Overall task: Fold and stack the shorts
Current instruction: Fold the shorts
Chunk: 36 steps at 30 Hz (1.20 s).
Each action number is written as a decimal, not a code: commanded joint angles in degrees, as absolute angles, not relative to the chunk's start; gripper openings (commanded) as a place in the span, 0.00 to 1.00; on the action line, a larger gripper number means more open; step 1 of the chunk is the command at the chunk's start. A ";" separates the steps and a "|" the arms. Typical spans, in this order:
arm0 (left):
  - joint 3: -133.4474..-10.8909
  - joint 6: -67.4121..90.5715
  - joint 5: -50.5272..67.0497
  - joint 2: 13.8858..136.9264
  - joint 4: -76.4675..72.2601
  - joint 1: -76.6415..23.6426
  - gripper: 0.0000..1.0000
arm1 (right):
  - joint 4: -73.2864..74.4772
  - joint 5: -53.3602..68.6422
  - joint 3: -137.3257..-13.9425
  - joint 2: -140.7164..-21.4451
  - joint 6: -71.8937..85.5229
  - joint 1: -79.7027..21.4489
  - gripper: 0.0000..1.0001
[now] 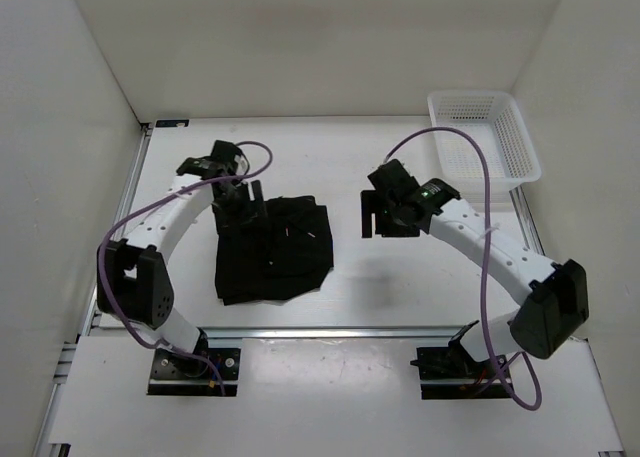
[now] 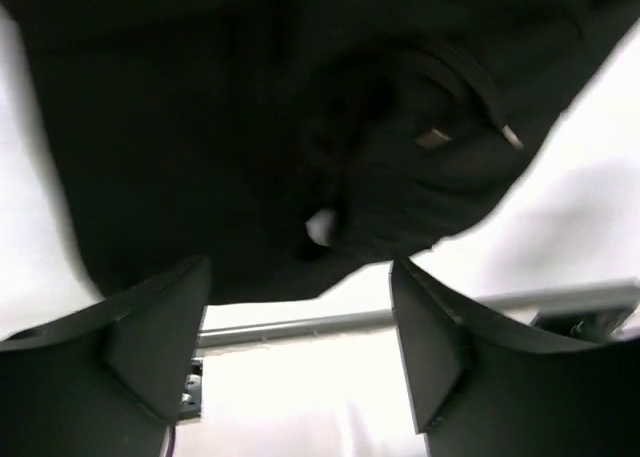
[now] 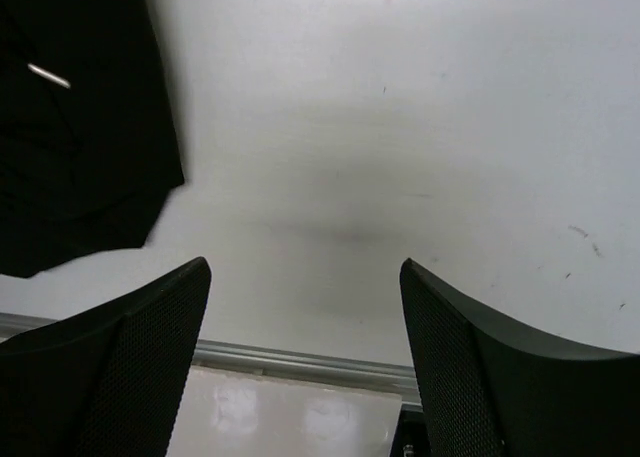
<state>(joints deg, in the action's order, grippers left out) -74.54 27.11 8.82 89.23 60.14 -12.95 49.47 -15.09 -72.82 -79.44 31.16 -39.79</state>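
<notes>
**A:** Black fabric, left of centre: why there?

**B:** The shorts point(image 1: 272, 249) lie folded on the table point(image 1: 400, 277), where I judge a stack could start. My left gripper point(image 1: 245, 212) hovers at their far-left corner, jaws spread and empty. My right gripper point(image 1: 385, 222) hangs just right of them, likewise spread and empty.

**A:** Orientation?

**B:** Nearly square, slightly skewed; long axis, if any, near to far. Waist end: cannot tell.
</notes>
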 commanded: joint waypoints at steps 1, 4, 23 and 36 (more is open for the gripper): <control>-75.22 30.32 12.13 91.48 56.08 -18.69 0.86 | 47.64 -9.58 -72.60 -79.37 32.52 -39.38 0.81; -80.04 32.34 7.48 96.23 55.55 -23.36 0.91 | 47.64 -9.58 -72.60 -80.60 32.52 -38.85 0.82; -101.86 30.59 -6.76 111.81 64.68 -26.72 0.10 | 49.39 -10.11 -68.20 -75.76 30.24 -32.52 0.83; -101.34 28.57 -1.06 111.87 64.70 -12.84 0.36 | 48.78 -8.44 -66.62 -75.23 29.71 -31.29 0.83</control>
<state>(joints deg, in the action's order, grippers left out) -101.21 29.74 -3.86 109.16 66.24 -14.63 49.43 -9.21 -67.53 -76.62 30.89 -31.48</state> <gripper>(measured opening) 0.282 0.831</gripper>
